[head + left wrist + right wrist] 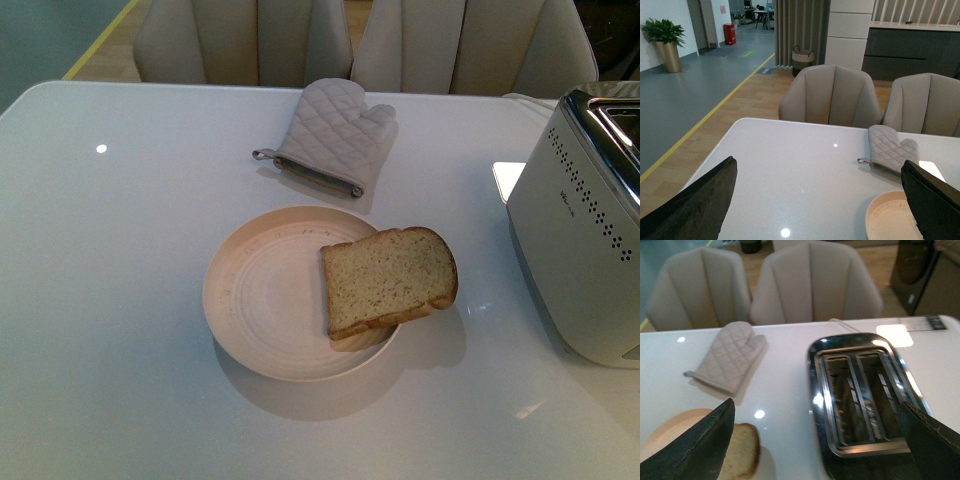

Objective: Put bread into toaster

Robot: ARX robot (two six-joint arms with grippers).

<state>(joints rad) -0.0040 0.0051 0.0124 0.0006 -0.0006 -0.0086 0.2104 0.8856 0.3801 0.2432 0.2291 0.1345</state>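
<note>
A thick slice of tan speckled bread (390,279) lies on the right side of a round cream plate (262,292), overhanging its rim; a corner of the bread (742,456) shows in the right wrist view. The silver-white toaster (580,235) stands at the table's right edge, its two chrome slots (860,395) empty. My left gripper (822,205) is open above bare table left of the plate (890,220). My right gripper (820,445) is open, hanging above the toaster's near end, with nothing between its fingers. Neither arm shows in the front view.
A grey quilted oven mitt (335,135) lies behind the plate. Two beige chairs (360,40) stand at the table's far side. A white cord (845,325) runs behind the toaster.
</note>
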